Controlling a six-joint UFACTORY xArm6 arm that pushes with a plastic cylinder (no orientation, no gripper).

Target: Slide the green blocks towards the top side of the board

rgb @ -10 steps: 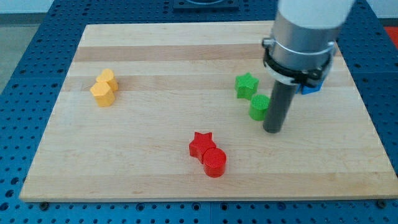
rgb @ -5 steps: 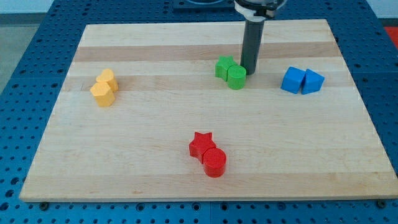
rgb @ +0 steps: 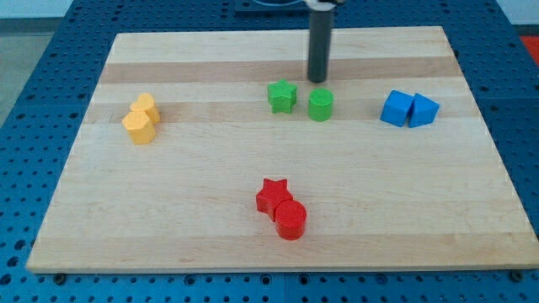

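Behind green cylinder (rgb: pixel 320 105): my tip (rgb: pixel 318 81) | green star (rgb: pixel 283 96) beside | wooden board (rgb: pixel 210 177)

From my screen I see a pale wooden board (rgb: pixel 168 210) with darker grain bands running across it near the view's top. It lies on the bench (rgb: pixel 25 126) — a blue surface dotted with regular rows of small holes, showing on every side. Light is even and soft — only short shadows. At the top edge a strip of pale floor shows.
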